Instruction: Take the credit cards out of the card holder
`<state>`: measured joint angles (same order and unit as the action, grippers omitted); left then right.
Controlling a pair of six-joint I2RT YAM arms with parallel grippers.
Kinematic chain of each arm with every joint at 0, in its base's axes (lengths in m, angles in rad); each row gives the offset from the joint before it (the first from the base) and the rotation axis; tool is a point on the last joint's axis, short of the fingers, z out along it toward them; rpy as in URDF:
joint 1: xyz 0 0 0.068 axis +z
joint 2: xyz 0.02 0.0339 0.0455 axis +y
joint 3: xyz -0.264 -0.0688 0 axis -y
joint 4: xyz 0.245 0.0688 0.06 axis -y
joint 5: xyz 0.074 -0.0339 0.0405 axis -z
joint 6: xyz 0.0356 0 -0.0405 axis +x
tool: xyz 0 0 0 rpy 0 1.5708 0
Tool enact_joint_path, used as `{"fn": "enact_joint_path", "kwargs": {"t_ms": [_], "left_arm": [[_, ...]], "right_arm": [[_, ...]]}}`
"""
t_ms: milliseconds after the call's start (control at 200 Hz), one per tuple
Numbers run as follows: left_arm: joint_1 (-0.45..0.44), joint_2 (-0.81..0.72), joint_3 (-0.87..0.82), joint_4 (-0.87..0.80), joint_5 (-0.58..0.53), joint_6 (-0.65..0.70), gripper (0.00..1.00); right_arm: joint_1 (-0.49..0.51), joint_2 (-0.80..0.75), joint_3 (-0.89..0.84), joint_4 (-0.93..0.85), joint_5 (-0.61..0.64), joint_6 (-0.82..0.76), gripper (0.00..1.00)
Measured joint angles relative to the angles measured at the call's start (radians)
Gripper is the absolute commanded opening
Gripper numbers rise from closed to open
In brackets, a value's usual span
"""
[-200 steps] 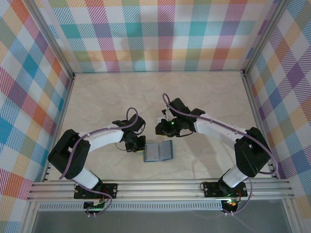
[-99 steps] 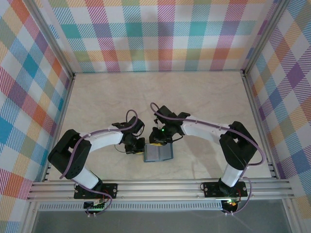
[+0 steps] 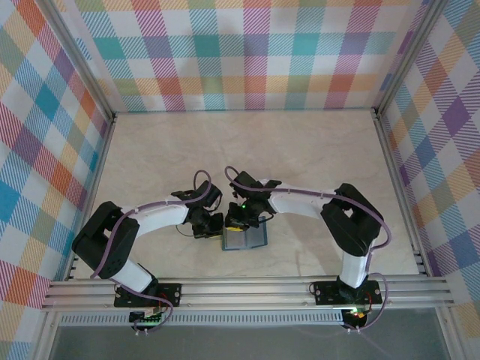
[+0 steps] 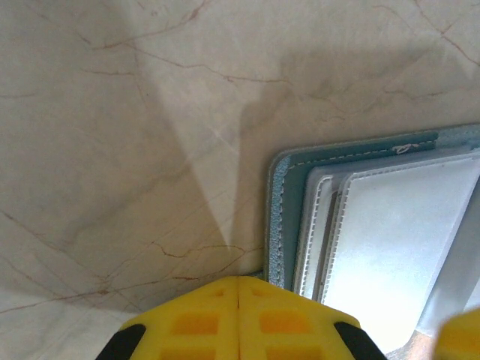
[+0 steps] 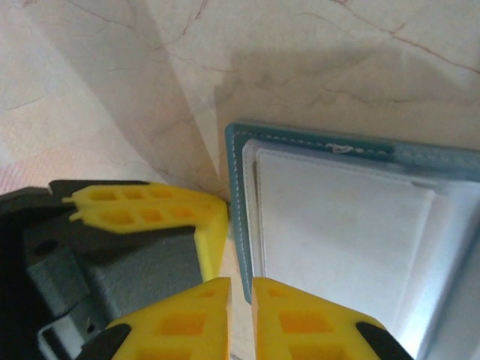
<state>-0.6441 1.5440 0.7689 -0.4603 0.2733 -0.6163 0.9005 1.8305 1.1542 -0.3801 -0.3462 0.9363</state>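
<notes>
The card holder (image 3: 247, 240) lies open on the table, teal outside (image 4: 283, 217) and grey-blue inside. Pale flat layers (image 4: 390, 240) fill its pockets; I cannot tell credit cards from pocket fronts, and no dark card shows. My left gripper (image 4: 238, 296) is shut with nothing between its fingers, its tips at the holder's left corner (image 3: 213, 225). My right gripper (image 5: 240, 300) is down over the holder's left edge (image 3: 240, 223). Its jaws stand a narrow slit apart, with the holder's teal edge (image 5: 238, 187) running into the slit. The left gripper's yellow finger (image 5: 150, 210) is right beside it.
Both arms crowd together over the holder near the front middle of the marble-patterned table (image 3: 300, 157). Checked walls enclose the table on three sides, and an aluminium rail (image 3: 247, 289) runs along the near edge.
My right arm has swung left and toward the front, from above and right of the holder down onto its left part, and its jaws have narrowed. The left arm has stayed put.
</notes>
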Motion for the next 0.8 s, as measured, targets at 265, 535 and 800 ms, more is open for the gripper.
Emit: {"fn": "enact_joint_path", "kwargs": {"t_ms": [265, 535, 800], "left_arm": [[0.000, -0.008, -0.007, 0.008, -0.001, 0.000, 0.07], [0.000, -0.008, -0.008, 0.009, -0.001, 0.000, 0.07], [0.000, -0.008, -0.008, 0.009, -0.001, 0.000, 0.07]], "right_arm": [[0.017, 0.047, -0.002, 0.029, -0.011, 0.022, 0.18], [0.033, 0.058, -0.006, 0.008, 0.002, 0.018, 0.28], [0.050, 0.058, 0.036, -0.097, 0.072, -0.006, 0.37]]}}
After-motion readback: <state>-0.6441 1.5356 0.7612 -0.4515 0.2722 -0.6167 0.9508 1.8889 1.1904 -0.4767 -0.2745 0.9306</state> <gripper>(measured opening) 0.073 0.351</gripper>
